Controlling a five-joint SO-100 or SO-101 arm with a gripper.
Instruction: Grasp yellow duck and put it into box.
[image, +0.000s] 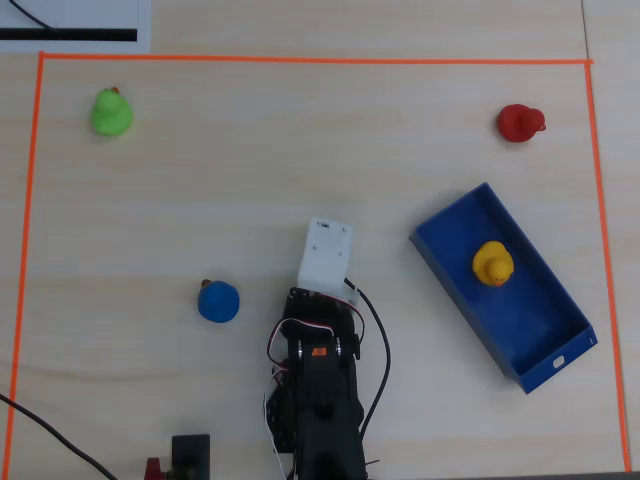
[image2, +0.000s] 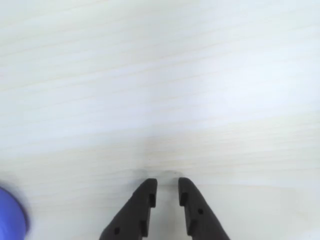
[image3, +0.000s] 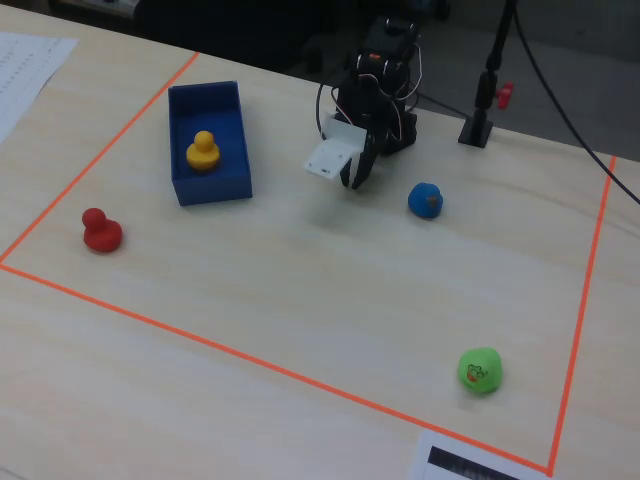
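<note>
The small rounded yellow rubber duck (image: 493, 264) sits inside the long dark-blue open-topped box (image: 540, 345), toward the end farther from the white mark on its short wall. In the fixed view the yellow duck (image3: 203, 151) stands upright on the floor of the box (image3: 213, 184), roughly midway along it, touching neither long wall.

The black two-finger gripper (image2: 165, 186) is well apart from the duck. In the wrist view its two dark fingers (image2: 141, 205) reach up from the bottom edge with only a narrow gap between the tips; nothing is held between them, and only bare pale wood lies beneath and ahead. In the overhead view the arm is folded near the bottom centre, with its white wrist block (image: 325, 255) to the left of the box, so the duck lies off to the right of the gripper. In the fixed view the gripper (image3: 352, 180) points down at the light wooden table (image3: 330, 300), with the box to its left.

A blue duck (image: 218, 301) rests just left of the arm in the overhead view, and its blurred edge (image2: 11, 217) shows at the lower left of the wrist view. A green duck (image: 110, 112) and a red duck (image: 519, 122) sit near the far corners inside the orange tape border (image: 300, 60).
</note>
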